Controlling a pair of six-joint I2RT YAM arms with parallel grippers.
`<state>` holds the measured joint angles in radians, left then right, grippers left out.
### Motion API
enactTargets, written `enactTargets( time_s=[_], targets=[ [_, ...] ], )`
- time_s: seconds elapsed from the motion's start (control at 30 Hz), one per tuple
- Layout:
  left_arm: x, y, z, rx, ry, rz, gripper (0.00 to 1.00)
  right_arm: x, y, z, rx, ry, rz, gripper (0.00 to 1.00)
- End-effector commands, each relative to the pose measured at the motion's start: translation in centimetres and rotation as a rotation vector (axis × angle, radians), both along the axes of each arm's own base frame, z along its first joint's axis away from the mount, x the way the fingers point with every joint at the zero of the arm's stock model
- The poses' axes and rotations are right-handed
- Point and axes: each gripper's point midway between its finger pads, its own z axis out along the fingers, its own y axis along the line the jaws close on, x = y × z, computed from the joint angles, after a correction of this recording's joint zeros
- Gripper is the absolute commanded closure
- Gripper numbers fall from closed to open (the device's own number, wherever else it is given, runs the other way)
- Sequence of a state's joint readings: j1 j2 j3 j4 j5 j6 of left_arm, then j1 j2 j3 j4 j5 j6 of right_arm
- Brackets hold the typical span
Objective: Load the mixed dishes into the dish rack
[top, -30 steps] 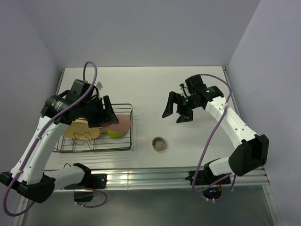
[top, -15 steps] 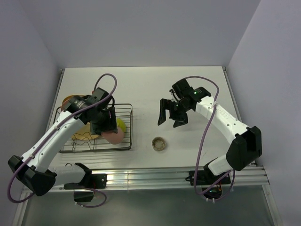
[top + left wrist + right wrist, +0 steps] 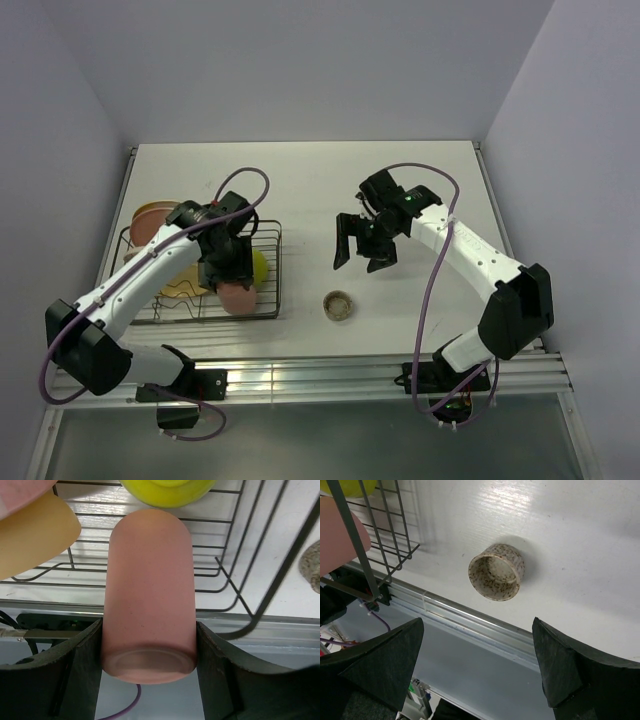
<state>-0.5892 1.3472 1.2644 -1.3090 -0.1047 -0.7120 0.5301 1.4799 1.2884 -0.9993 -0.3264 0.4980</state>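
Across the pale bench, the biggest change was in the left arm. Half a second before it had reached over the middle of the dish rack. Now it folded toward the rack's lower right corner, which uncovered a pink plate standing at the rack's upper left. An orange plate leaned in the rack's centre, and a yellow-green bowl sat at its right side. Just below that bowl, the left end effector was clamped on the pink cup, one finger pressed on each side. The cup had dropped lower in the top view than a second earlier and hung over the rack's front wires; whether it touched them could not be told. That suggested the cup was close to being set down, though not yet released. The right arm had drawn left and down in the frame. Its right end effector stood spread wide and empty, above and nearer to the speckled cup. That cup sat alone on the bench at lower centre, right of the rack and well outside it, probably the next item to collect.
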Motion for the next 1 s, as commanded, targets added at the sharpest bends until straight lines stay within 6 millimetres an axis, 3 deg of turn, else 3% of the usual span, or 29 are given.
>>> enactTargets(
  time_s=[0.0,0.2,0.4,0.53,0.57,0.67,0.83,0.97],
  targets=[
    [-0.4,1.5,-0.9,0.038,0.006,-0.005,1.00,0.4,0.0,0.1,-0.011,-0.025,0.018,0.04],
    [-0.3,4.3,-1.7,0.061,0.017,0.074,1.00,-0.2,-0.3,-1.6,-0.031,0.004,0.033,0.04],
    [-0.3,4.5,-2.4,0.053,0.034,0.096,0.99,-0.5,-0.4,-2.9,-0.050,0.026,0.055,0.04],
    [-0.3,4.5,-2.5,0.046,0.033,0.108,0.74,-1.0,-0.7,-4.3,-0.086,0.040,0.068,0.04],
    [-0.3,4.5,-2.5,0.046,0.033,0.109,0.63,-1.2,-0.7,-4.7,-0.095,0.043,0.071,0.04],
    [-0.4,4.6,-2.5,0.050,0.033,0.117,0.51,-1.5,-1.0,-6.2,-0.139,0.044,0.064,0.04],
    [-0.4,4.6,-1.7,0.043,0.015,0.130,0.36,-2.1,-0.8,-8.7,-0.200,0.051,0.054,0.05],
    [-0.2,4.5,-1.1,0.035,0.005,0.133,0.30,-2.6,-0.7,-10.5,-0.239,0.068,0.057,0.06]
  ],
)
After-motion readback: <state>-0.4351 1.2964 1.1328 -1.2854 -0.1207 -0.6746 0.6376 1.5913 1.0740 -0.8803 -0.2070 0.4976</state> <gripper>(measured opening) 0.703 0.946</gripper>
